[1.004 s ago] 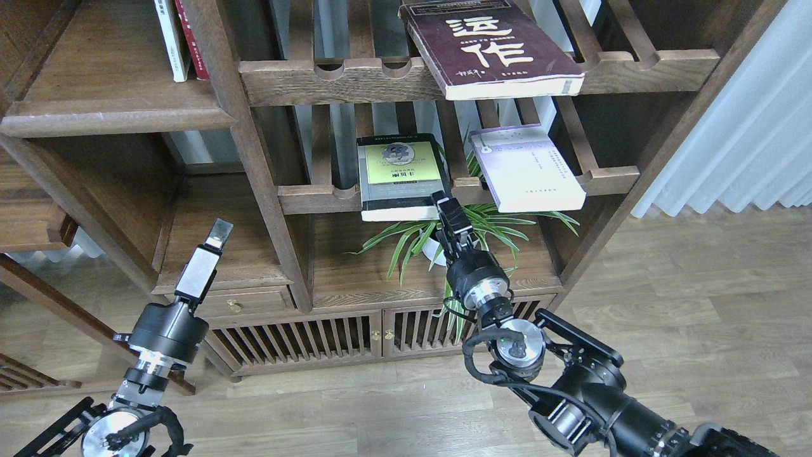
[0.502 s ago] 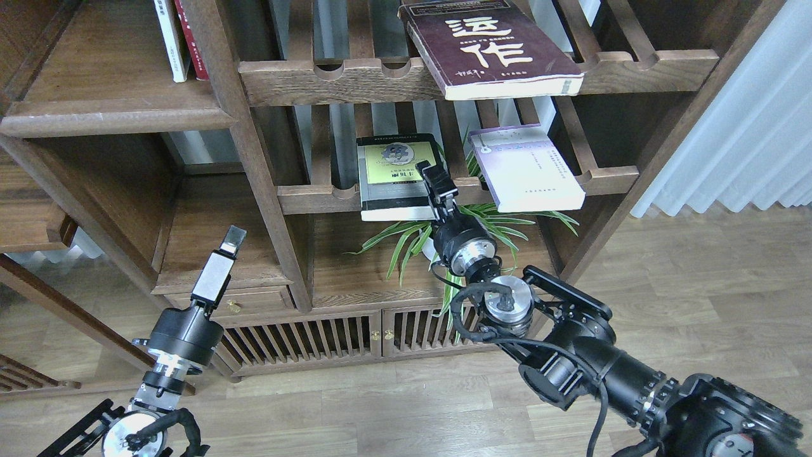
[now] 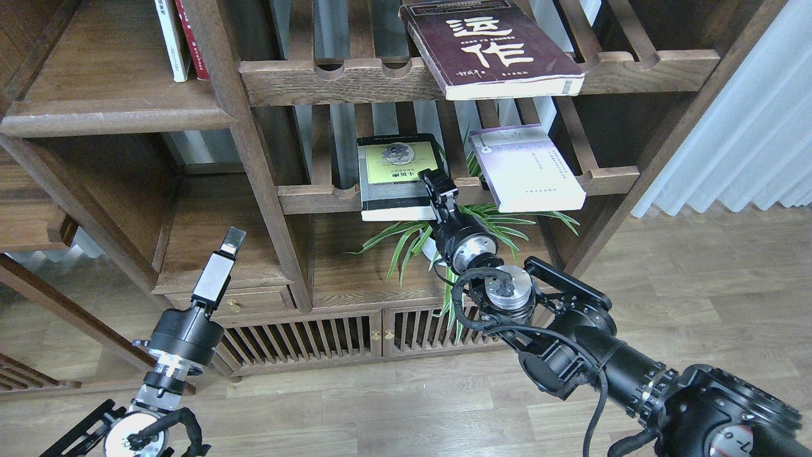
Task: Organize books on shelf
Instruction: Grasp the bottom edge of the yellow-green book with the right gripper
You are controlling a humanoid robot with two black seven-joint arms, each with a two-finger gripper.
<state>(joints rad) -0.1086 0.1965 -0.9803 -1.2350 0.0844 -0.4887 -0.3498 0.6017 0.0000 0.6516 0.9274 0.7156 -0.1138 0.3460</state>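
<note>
Right gripper (image 3: 433,184): seen at the lower right corner of the black paperback with the yellow-green front panel (image 3: 394,172); its fingers overlap the book's edge; whether they are clamped on the book or spread cannot be told, the tip being dark and end-on.
Left gripper (image 3: 233,240): raised in front of the lower left compartment, well apart from all books; only one flat grey tip is seen, so released or clenched cannot be told.
Black paperback: laid flat, cover up, on the lower slatted rack with scalloped notches (image 3: 317,197), its front end overhanging the rack rail.
Pale lavender-white paperback (image 3: 526,168): laid flat on the same lower rack, just right of the black one, angled, front end overhanging.
Thick maroon paperback with big cream Chinese characters (image 3: 488,47): laid flat on the upper slatted rack (image 3: 355,76), tilted, front end past the rail.
Flat dark-brown wooden plank shelf with rounded front edge (image 3: 108,95): upper left of the bookcase; a thin white-spined book (image 3: 171,38) and a thin red-spined book (image 3: 190,35) stand upright at its right end, touching each other.
Green striped plant (image 3: 406,244): in the compartment under the lower rack, partly hidden behind the right arm.
Pale curtain (image 3: 742,127): at far right, beside the bookcase.
</note>
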